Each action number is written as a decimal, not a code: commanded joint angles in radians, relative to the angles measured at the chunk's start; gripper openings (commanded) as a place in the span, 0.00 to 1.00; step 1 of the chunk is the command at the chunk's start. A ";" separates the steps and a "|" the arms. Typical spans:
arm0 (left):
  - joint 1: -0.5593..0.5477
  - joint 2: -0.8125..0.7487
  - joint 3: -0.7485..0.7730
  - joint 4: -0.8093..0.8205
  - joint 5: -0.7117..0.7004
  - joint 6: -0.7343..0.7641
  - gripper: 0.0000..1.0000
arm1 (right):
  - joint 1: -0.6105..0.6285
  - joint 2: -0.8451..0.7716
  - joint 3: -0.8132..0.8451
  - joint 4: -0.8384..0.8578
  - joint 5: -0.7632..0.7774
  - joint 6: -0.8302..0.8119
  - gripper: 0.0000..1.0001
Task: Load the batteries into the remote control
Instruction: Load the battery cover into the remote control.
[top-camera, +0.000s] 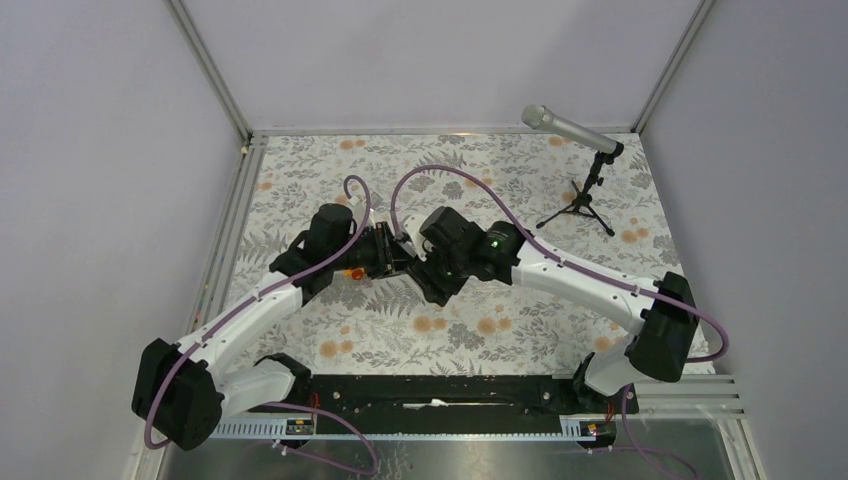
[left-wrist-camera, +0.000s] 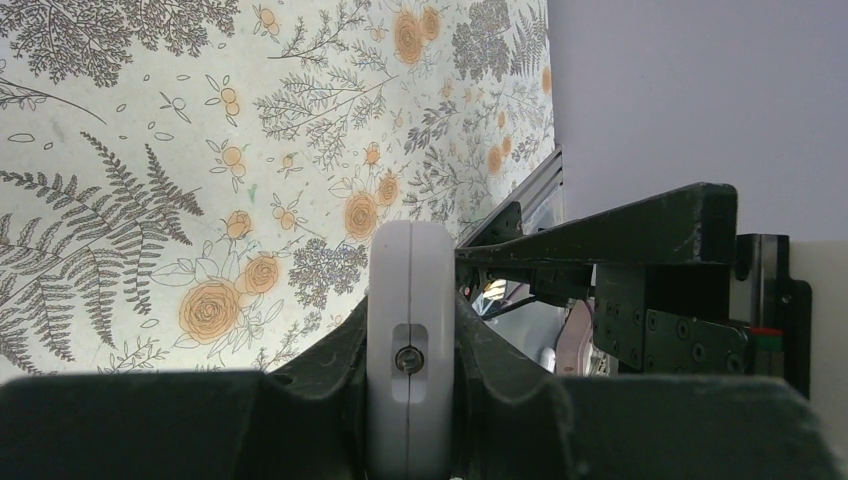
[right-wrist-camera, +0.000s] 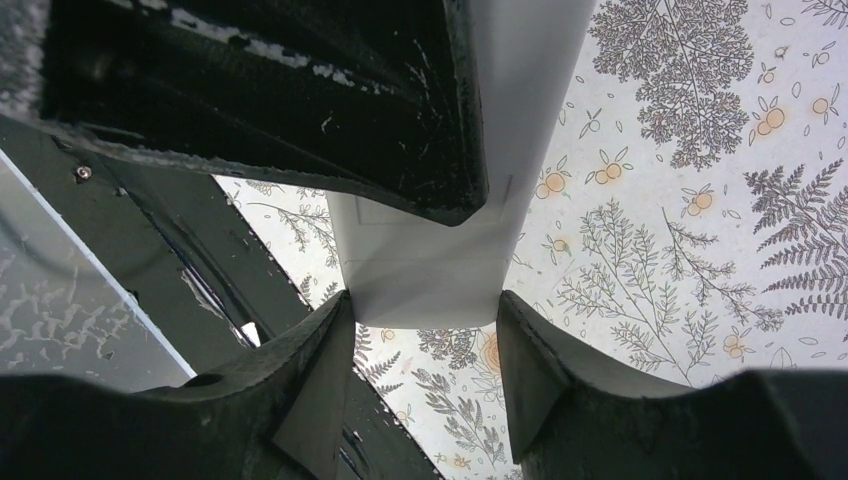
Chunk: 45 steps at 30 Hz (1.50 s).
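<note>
The remote control shows edge-on in the left wrist view, a white-grey body with a small screw in its edge. My left gripper is shut on it across its thickness. In the right wrist view its plain white face runs between the tips of my right gripper, which is shut on its end across the width. A left finger presses on that face from above. Both grippers meet above the table's middle. The batteries are out of view.
A microphone on a small black tripod stands at the back right of the floral table cover. A small orange object lies under the left wrist. A black rail runs along the near edge.
</note>
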<state>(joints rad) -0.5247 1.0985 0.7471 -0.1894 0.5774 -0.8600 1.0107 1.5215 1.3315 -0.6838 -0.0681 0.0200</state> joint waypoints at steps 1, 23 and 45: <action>-0.017 -0.007 0.080 0.110 0.223 -0.097 0.00 | -0.001 0.044 0.055 0.068 0.047 -0.012 0.56; 0.050 0.007 0.038 0.138 0.261 -0.159 0.00 | -0.003 0.060 0.147 0.074 0.097 0.054 0.72; 0.198 -0.057 -0.008 0.264 0.236 -0.280 0.00 | -0.165 -0.247 0.026 0.206 0.179 0.542 1.00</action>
<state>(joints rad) -0.3382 1.0897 0.7353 -0.0284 0.8047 -1.0801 0.9054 1.3479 1.4200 -0.5373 0.0326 0.3073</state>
